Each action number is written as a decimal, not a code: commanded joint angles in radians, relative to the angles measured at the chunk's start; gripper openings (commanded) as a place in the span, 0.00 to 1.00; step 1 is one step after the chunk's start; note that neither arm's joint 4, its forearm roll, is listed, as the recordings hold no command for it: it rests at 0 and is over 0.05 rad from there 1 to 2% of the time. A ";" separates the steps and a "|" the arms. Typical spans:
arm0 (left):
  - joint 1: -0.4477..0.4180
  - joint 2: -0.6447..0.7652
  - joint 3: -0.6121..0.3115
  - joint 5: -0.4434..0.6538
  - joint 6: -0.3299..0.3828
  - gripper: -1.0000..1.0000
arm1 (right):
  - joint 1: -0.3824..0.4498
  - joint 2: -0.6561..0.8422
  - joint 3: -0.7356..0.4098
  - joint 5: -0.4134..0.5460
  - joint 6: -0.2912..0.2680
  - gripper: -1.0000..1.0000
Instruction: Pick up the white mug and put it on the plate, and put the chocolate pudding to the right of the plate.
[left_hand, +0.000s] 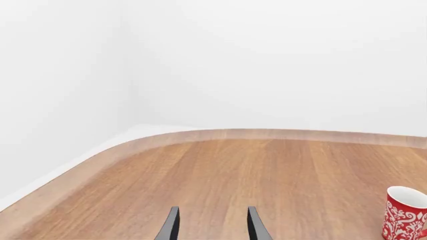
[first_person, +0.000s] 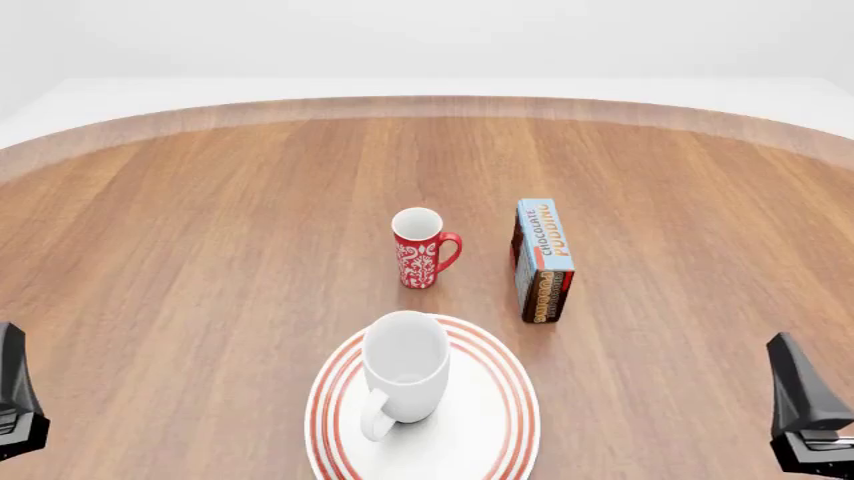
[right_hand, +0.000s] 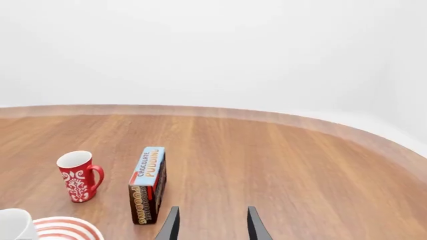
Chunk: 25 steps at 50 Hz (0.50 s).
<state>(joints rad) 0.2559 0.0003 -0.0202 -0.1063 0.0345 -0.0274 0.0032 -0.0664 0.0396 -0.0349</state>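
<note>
Gaping apart, the left gripper (left_hand: 213, 224) and right gripper (right_hand: 213, 224) fingers hold nothing.

White mug (first_person: 404, 372), red-ringed plate (first_person: 497, 430), red/white patterned mug (first_person: 419, 248).

Sim scene, not a real room. Render look throughout: flat shadowless white background, no fixtures, no clutter. Only furniture is a rounded wooden table (first_person: 200, 250) with a pale edge band. Props lean domestic/tabletop: white mug (first_person: 404, 372) upright on a red-ringed plate (first_person: 494, 425), patterned red mug (first_person: 419, 249) just beyond it, chocolate pudding box (first_person: 543, 260) standing on edge ahead and left of the right gripper (right_hand: 212, 222). Reads as a benchmark kitchen-table setup in a simulator.
</note>
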 joint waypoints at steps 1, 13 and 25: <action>0.000 0.000 0.000 -0.002 0.003 1.00 | 0.035 -0.001 -0.033 0.015 -0.032 1.00; 0.000 0.000 -0.001 -0.001 0.005 1.00 | 0.079 0.031 -0.042 -0.012 -0.060 1.00; -0.002 0.000 -0.004 0.002 0.008 1.00 | 0.130 0.116 -0.060 -0.083 -0.086 1.00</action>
<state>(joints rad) 0.2551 0.0001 -0.0223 -0.1066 0.0403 0.0648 0.0591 -0.1126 0.0056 -0.1008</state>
